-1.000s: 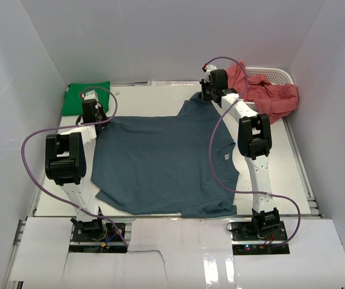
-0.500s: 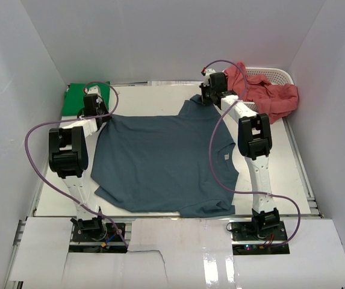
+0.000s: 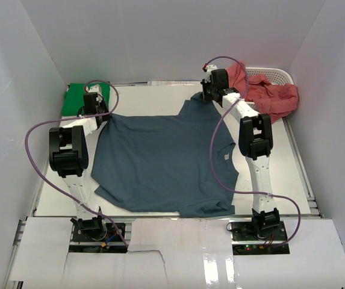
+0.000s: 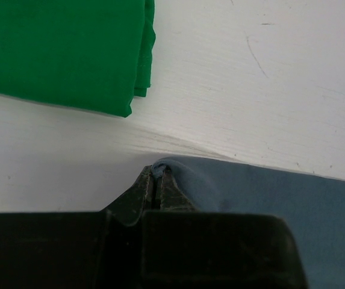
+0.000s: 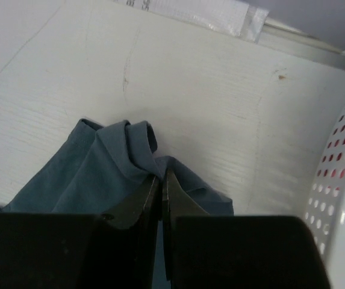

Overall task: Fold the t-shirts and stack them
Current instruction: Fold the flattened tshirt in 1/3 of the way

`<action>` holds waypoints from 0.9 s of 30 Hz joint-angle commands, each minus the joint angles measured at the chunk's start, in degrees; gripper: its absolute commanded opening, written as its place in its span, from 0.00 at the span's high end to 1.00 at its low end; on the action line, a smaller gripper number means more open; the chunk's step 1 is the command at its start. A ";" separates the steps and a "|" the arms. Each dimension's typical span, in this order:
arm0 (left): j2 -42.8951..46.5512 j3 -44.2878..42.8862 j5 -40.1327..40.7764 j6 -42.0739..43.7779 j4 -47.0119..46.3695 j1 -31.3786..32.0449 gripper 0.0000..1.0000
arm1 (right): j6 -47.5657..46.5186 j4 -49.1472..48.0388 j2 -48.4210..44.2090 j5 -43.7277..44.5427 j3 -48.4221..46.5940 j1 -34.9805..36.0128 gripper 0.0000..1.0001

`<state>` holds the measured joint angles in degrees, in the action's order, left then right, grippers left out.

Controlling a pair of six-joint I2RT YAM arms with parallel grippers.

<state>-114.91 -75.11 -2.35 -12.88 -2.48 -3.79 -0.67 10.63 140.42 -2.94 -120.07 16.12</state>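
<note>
The white bench [image 3: 154,96] carries the slate blue t-shirt [image 3: 160,162], spread flat across its middle. Salmon red t-shirts [image 3: 274,96] spill from the white basket [image 3: 279,73] at the far right. A folded green t-shirt [image 3: 74,100] lies far left. The left gripper [image 4: 156,173] has its jaws pinched on the blue shirt's far left corner. The right gripper [image 5: 162,176] has its jaws clamped on bunched cloth at the shirt's far right corner.

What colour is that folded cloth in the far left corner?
The folded t-shirt is bright green; the left wrist view shows it best.

Matt slate blue cloth shirt [image 3: 160,162], perforated plastic basket [image 5: 341,198]
</note>
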 commanded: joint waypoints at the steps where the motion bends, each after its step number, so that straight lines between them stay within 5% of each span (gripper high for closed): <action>1: 1.01 -1.71 -0.46 0.49 0.72 -0.16 1.00 | -1.27 -0.44 -2.78 0.92 -4.47 -0.83 0.92; 27: 11.11 5.24 2.97 0.40 2.13 -0.16 1.00 | -0.30 -4.75 -18.60 -0.14 14.25 -1.00 0.92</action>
<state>-108.86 -69.95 -0.16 -12.91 -0.16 -3.79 -0.86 8.86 125.60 -3.16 -106.61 15.11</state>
